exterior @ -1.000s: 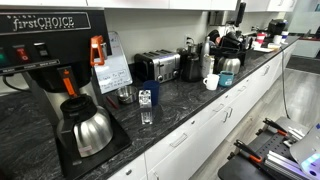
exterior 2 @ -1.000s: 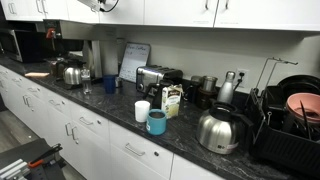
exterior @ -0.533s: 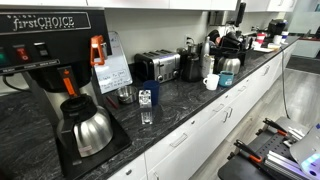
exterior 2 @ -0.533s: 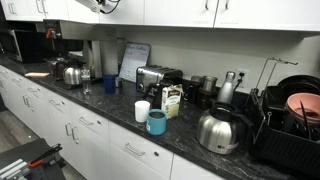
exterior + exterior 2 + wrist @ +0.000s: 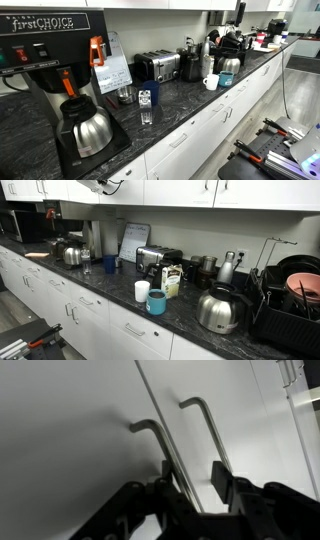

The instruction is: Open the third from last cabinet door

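Wrist view: pincer (image 5: 195,485) is open with jaws spread and nothing clamped. It sits close up to two white cabinet doors. The door seam (image 5: 165,435) runs diagonally into the gap between the jaws. The left handle (image 5: 152,432) has its low end between the two fingers. The right handle (image 5: 203,410) has its low end behind the right finger (image 5: 222,475). Can't tell whether there is contact, or which door is the target.

Exterior view: arm (image 5: 97,185) is raised at the upper cabinets (image 5: 180,190), far left, with only part of it in frame. On the tabletop (image 5: 100,285) are a teal cup (image 5: 157,302), a white cup (image 5: 142,290) and a steel kettle (image 5: 218,310); contents not visible.

Exterior view: steel carafe (image 5: 88,130) sits under the coffee maker (image 5: 45,45), near left. A glass (image 5: 147,113) is just right of it and a white mug (image 5: 211,82) is farther along. The pincer is not discernible here.
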### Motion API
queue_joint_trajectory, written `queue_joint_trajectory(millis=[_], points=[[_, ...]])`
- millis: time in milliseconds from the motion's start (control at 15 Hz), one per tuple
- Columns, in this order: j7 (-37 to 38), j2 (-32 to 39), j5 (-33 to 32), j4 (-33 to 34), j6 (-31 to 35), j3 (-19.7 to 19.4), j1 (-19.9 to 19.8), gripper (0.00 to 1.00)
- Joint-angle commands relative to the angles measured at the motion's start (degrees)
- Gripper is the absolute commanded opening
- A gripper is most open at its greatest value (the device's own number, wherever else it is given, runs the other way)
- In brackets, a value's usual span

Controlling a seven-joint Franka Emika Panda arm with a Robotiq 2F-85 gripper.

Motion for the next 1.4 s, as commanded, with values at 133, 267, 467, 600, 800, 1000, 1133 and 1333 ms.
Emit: queue_joint_trajectory(millis=[133,267,467,600,800,1000,1133,1333], points=[[-3.78,1.39,4.42,2.31,-0.36,0.81,-0.91,0.02],[-5.79,1.42,5.11,2.44,-0.16,0.86,-0.97,0.04],[-7.45,1.31,6.03,2.52,-0.26,0.74,-1.04,0.05],[-8.52,0.98,6.51,2.21,-0.68,0.77,-1.14,0.04],[-9.44,0.23,8.06,1.31,-0.56,0.78,-1.15,0.04],[-10.31,-0.49,9.41,0.37,-0.32,0.76,-1.08,0.04],[-11.1,-0.96,10.36,-0.22,-0.45,0.76,-1.09,0.04],[-11.78,-1.52,11.35,-0.99,-0.89,0.7,-1.15,0.04]])
